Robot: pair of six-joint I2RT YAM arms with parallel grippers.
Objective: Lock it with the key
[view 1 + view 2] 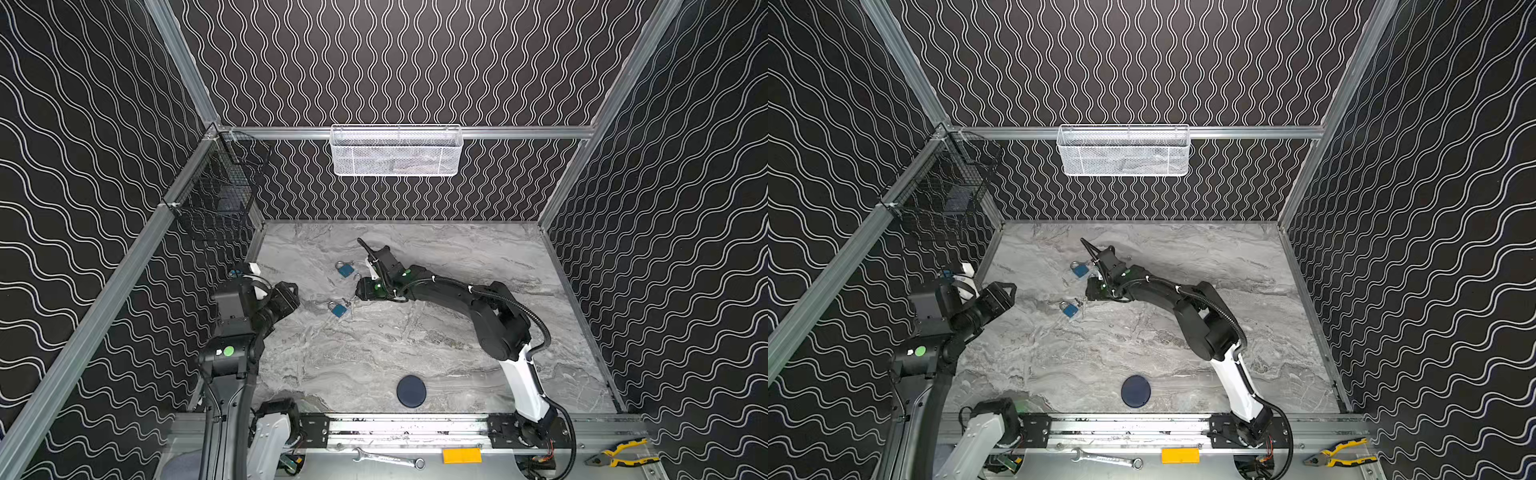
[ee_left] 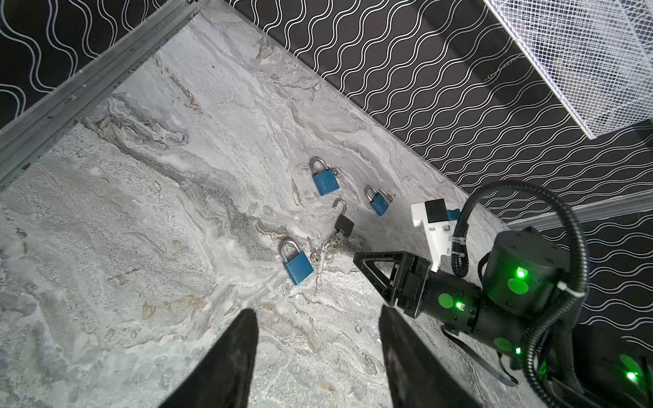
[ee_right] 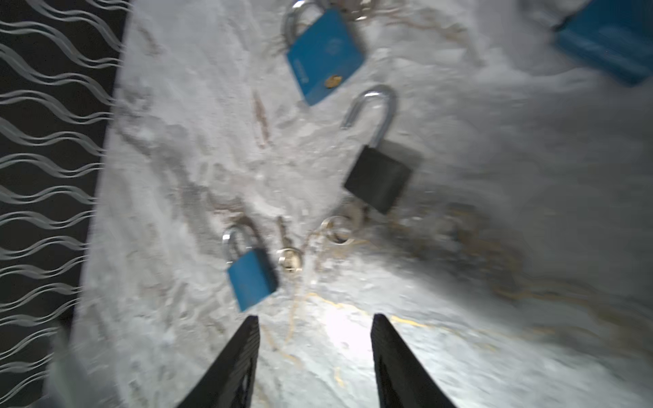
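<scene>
On the marble tabletop (image 1: 1059, 365), a blue padlock (image 1: 1079, 271) is lying toward 10 o'clock and a second blue padlock (image 1: 1070, 310) toward 9 o'clock. The right arm (image 1: 1183, 305) is reaching in from 5 o'clock, its black end hanging just beside both, on their 3 o'clock side. The left arm (image 1: 976, 309) is hovering at 9 o'clock. A dark disc (image 1: 1136, 391) is sitting at 6 o'clock.

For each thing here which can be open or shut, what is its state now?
black lock, shackle open
front blue lock, shut
rear blue lock, shut
third blue lock, shut
key, at the black lock's base; inserted or not, unclear
left gripper, open, empty
right gripper, open, empty
</scene>
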